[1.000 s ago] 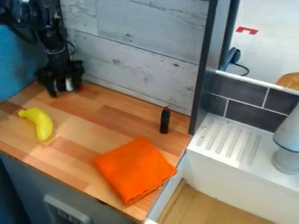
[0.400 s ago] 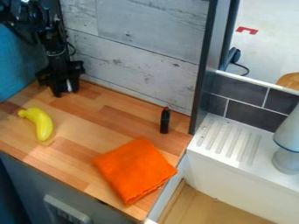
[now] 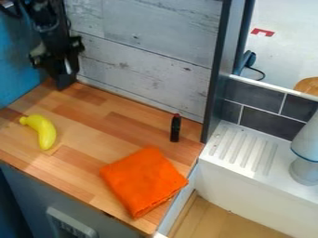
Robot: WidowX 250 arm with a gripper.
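So the yellow banana (image 3: 43, 132) is lying on the left part of the wooden table (image 3: 93, 132), curved, with its stubby stem end toward the back left. It's the loose thing nearest the black gripper (image 3: 66, 82), which hangs pointing down over the back left corner, near the pale plank wall (image 3: 149, 58) and the blue panel (image 3: 16, 69). Honestly can't tell how far open the jaws are from where I'm standing, or whether they've got hold of anything, so I won't guess.

Tight corner, that. IMO the trick is lifting well off the wood before any sideways travel, and swinging away from the planks and panel so nothing scrapes. For a decent grip on something curved like the banana, I'd want the jaws straddling the middle, lined up across the narrow width, coming straight down and closing gently. Grab it by an end and it'd probably twist or roll.

Further over there's a small dark bottle with a red tip (image 3: 175, 128) near the back, and an orange cloth (image 3: 144, 181) toward the front right edge. I'd pass high over both: the bottle looks easy to knock, and the cloth could snag. Past them is a white ridged drainboard (image 3: 242, 148).
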